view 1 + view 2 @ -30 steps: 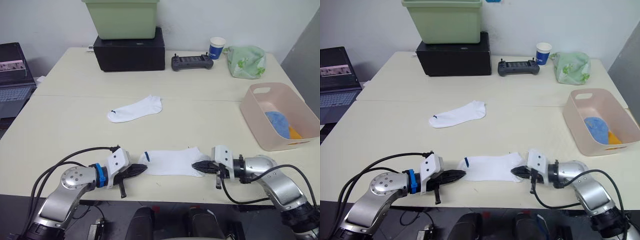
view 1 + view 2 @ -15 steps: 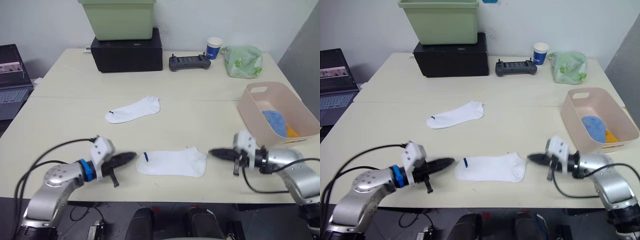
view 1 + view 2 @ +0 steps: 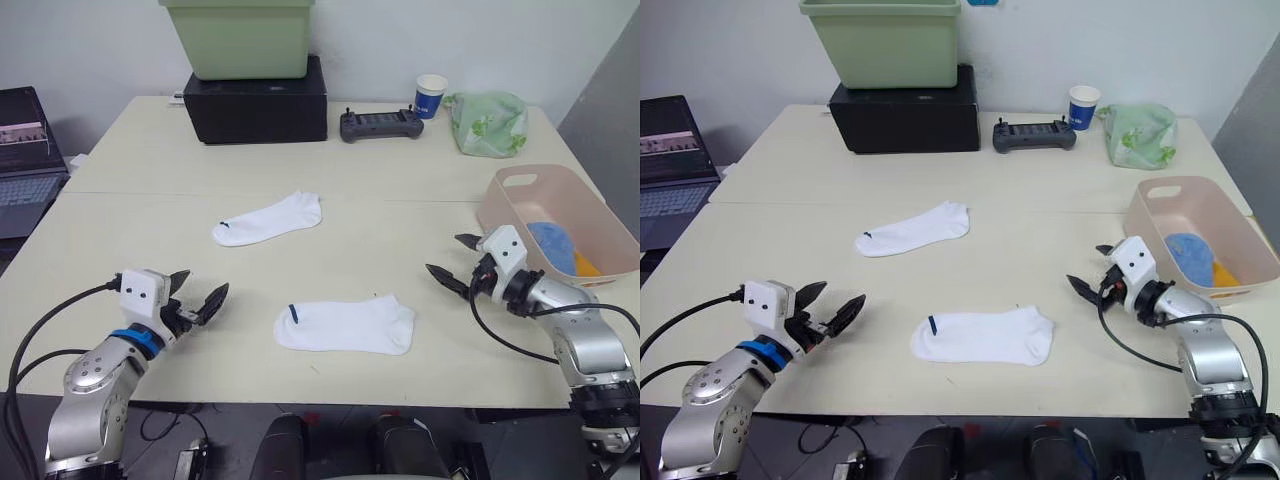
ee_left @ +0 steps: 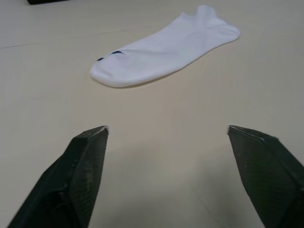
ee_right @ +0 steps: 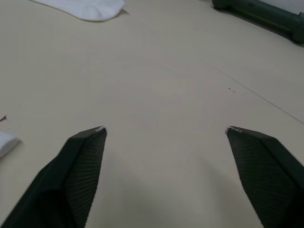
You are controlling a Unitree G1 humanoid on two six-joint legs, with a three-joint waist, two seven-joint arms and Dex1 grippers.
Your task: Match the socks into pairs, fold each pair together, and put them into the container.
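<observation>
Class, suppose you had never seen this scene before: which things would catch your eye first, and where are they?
Two white socks lie apart on the table: one near the front edge between the open left gripper and open right gripper, the other farther back. At the right edge, the pink container holds blue and orange socks.

Green bin [image 3: 243, 37] sits on black box [image 3: 258, 103], controller [image 3: 375, 125] beside

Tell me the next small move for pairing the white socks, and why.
Probably move the left gripper forward to the far white sock and bring it to the near white sock. Both grippers have open, empty jaws, and the two white socks lie apart on the table.
</observation>
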